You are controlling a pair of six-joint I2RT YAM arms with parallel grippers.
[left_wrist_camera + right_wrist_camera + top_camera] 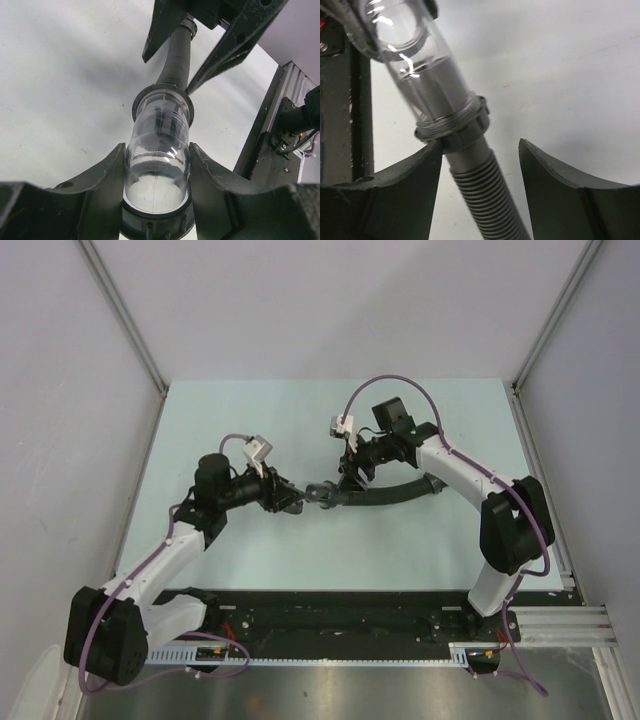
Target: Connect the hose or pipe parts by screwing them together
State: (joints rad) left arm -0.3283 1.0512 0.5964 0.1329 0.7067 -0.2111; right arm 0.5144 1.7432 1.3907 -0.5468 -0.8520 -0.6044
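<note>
A short clear pipe fitting with dark collars sits between my left gripper's two fingers, which are shut on its sides. Its far end meets the black ribbed hose at a ridged collar nut. The hose curves away to the right over the table. My right gripper straddles the hose just behind the nut. It is open: the left finger touches the nut's rim and the right finger stands clear of the hose. From above, both grippers meet near the table's middle.
The pale green table is walled by grey panels on three sides. A black rail and an aluminium frame run along the near edge. Purple cables loop over both arms.
</note>
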